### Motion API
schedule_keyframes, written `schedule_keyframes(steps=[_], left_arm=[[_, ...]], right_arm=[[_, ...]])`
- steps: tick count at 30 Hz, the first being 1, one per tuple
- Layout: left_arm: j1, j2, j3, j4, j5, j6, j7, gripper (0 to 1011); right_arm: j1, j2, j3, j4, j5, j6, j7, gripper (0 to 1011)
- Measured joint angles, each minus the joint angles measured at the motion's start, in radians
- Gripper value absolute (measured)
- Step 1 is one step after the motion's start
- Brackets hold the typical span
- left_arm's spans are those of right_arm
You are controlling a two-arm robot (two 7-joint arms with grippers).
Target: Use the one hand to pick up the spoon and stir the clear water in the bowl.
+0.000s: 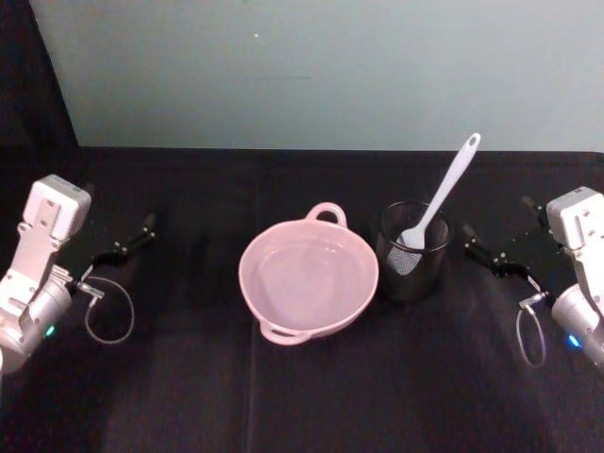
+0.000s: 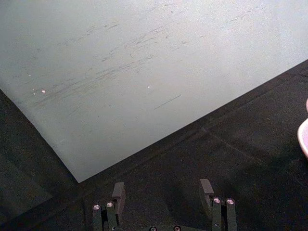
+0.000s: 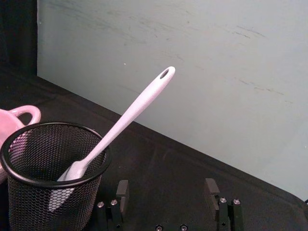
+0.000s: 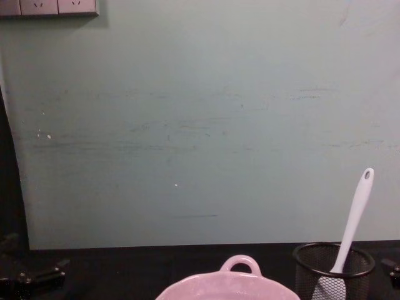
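So nothing is done yet: our spoon [image 1: 444, 193] stands head-down in the mesh cup [image 1: 412, 255], just beside the bowl [image 1: 253, 260] of water [image 1: 307, 276] at mid-table. The right gripper [image 3: 166, 190] hovers near the cup, wide and empty. The left gripper [image 2: 162, 190], also wide, sits by the left edge. Grasping and stirring are left.

We find bare tabletop [image 1: 189, 377] between the left gripper [image 1: 132, 238] and the bowl [image 1: 309, 278]. The mesh cup [image 1: 412, 253] stands just beside the bowl, near the right gripper [image 1: 477, 247]. The spoon [image 1: 444, 193] handle leans up out of it, with open air around.
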Motion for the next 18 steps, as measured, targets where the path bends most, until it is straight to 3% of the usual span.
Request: schedule_keyframes(steps=[18], left_arm=[[0.0,0.0,0.0,0.0,0.0,0.0,0.0,1011]], right_arm=[[0.0,0.0,0.0,0.0,0.0,0.0,0.0,1003]])
